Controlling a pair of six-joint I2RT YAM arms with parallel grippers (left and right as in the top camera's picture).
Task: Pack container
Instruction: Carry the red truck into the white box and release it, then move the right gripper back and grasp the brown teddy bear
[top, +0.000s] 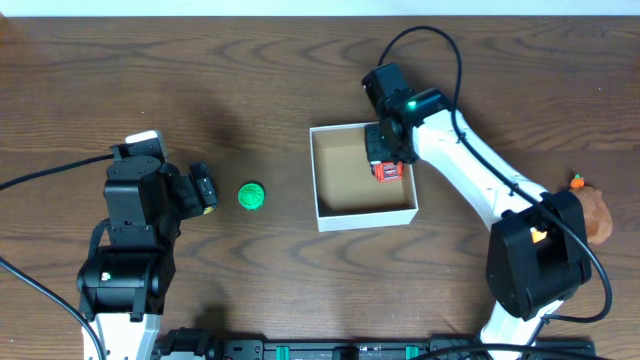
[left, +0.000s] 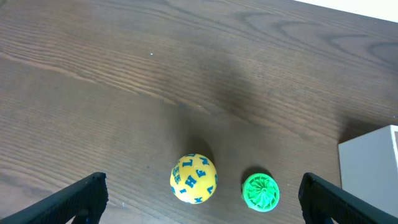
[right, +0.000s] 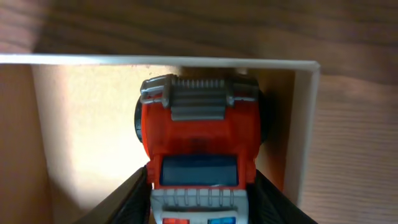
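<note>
The container (top: 365, 214) is a white-walled cardboard box with a tan inside at the table's middle. My right gripper (top: 384, 155) is inside its right part, opening around a red toy truck (top: 385, 171). In the right wrist view the truck (right: 199, 137) fills the space between my fingers, near the box's corner (right: 305, 112). A green ribbed disc toy (top: 251, 196) lies left of the box. My left gripper (top: 203, 190) is open just left of it. In the left wrist view a yellow ball with blue letters (left: 193, 178) and the green toy (left: 260, 191) lie between my open fingers.
A brown object with a small orange piece (top: 596, 213) lies at the right edge of the table. The box's white wall shows at the right of the left wrist view (left: 373, 168). Black cables run off the left side.
</note>
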